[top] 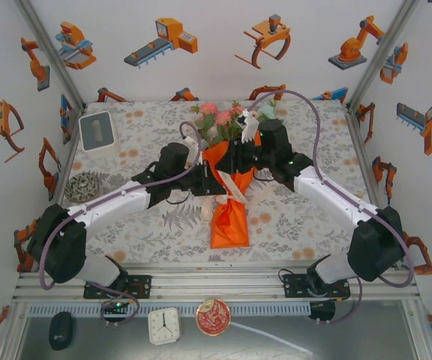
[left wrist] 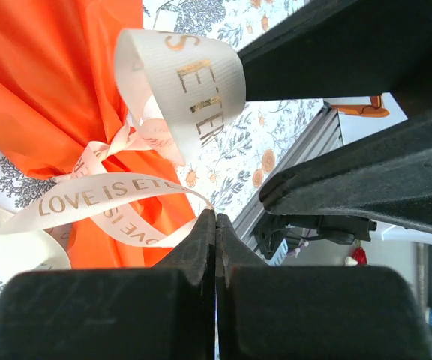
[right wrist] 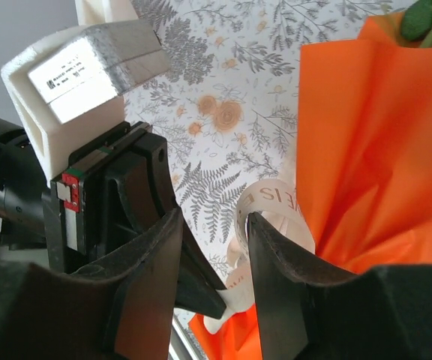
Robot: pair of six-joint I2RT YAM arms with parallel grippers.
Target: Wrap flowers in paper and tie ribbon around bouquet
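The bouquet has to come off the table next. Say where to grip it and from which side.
Grip the bouquet at its cinched waist by the ribbon, coming from above with jaws across its width. It lies flat, flowers toward the far edge, and looks narrowest there, so likely the firmest hold.

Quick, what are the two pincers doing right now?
Left pincer: closed, pinching the ribbon at its tips.
Right pincer: open, holding nothing; the ribbon curls right beside it.
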